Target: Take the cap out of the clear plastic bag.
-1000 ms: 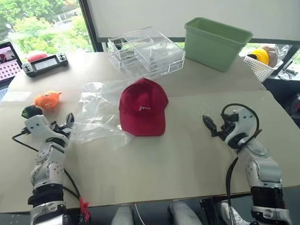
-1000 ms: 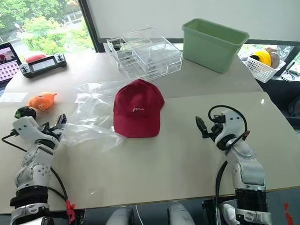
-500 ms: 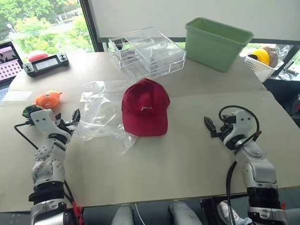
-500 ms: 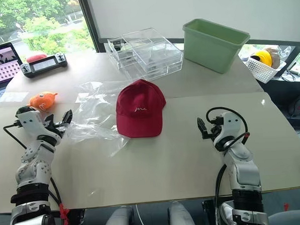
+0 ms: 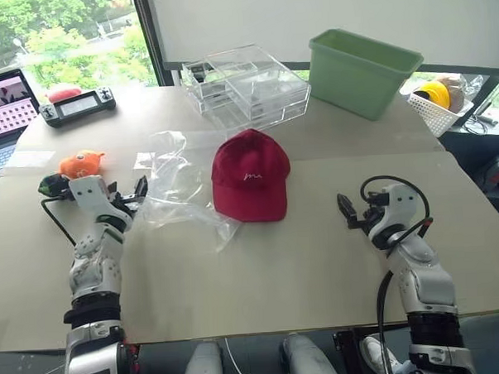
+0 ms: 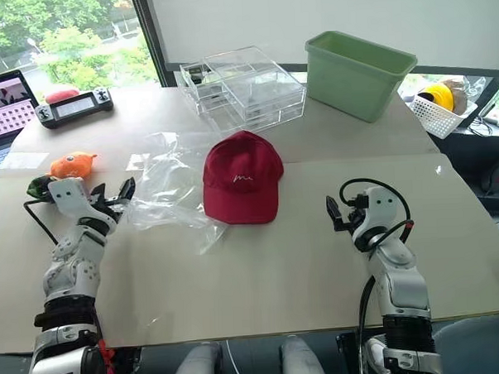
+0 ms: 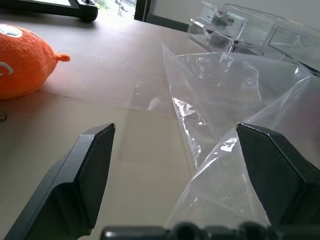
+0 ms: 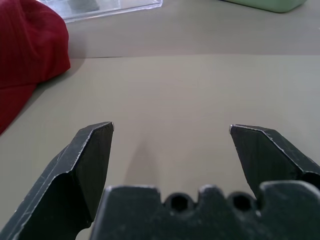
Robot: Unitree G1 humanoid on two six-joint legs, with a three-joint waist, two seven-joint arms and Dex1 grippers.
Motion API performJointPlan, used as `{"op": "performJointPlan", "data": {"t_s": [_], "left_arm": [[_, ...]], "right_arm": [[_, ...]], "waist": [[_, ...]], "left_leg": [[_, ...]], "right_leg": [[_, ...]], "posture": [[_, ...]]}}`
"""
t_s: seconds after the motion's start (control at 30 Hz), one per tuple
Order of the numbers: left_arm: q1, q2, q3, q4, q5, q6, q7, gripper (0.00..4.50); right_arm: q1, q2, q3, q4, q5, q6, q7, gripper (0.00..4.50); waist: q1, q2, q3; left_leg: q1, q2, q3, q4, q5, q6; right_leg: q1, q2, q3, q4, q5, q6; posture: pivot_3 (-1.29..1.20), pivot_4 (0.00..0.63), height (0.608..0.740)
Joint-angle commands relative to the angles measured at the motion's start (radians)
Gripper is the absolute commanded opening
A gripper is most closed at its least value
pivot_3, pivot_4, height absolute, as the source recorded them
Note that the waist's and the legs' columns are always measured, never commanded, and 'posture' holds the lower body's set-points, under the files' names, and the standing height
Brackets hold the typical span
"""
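Near the table's middle, the dark red fabric baseball cap (image 5: 251,174) lies against the crinkly clear plastic bag (image 5: 176,183), seemingly outside it. The left gripper (image 5: 134,192), fingers apart, meets the bag's left edge, likely to pin it. The right gripper (image 5: 347,209) hovers spread, empty.

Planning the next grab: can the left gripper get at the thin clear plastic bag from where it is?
Probably yes. The left gripper is open beside the crinkly clear plastic bag, its edge already between the fingers; nothing lies between them.

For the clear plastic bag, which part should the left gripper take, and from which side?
Probably the loose crinkled edge of the clear plastic bag on the robot's left. The open left gripper already faces it level there, the film rises in folds, and the cap lies at the opposite side.
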Motion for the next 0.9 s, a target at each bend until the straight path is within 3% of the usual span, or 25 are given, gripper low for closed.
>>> {"op": "performJointPlan", "data": {"t_s": [0.03,0.9], "left_arm": [[-0.024,-0.009,0.006,-0.007,0.001,-0.022,-0.018,4.49],[-0.051,-0.051,-0.001,0.005,0.026,-0.052,-0.025,4.49]], "right_arm": [[-0.003,-0.003,-0.002,-0.029,-0.004,-0.029,-0.004,4.5],[0.0,-0.008,-0.002,-0.03,-0.002,-0.024,-0.002,4.5]], "waist": [[0.0,0.0,0.0],[0.001,0.0,0.0]], "left_leg": [[0.0,0.0,0.0,0.0,0.0,0.0],[0.0,0.0,0.0,0.0,0.0,0.0]], "right_leg": [[0.0,0.0,0.0,0.0,0.0,0.0],[0.0,0.0,0.0,0.0,0.0,0.0]], "posture": [[0.0,0.15,0.735],[0.0,0.15,0.735]]}}
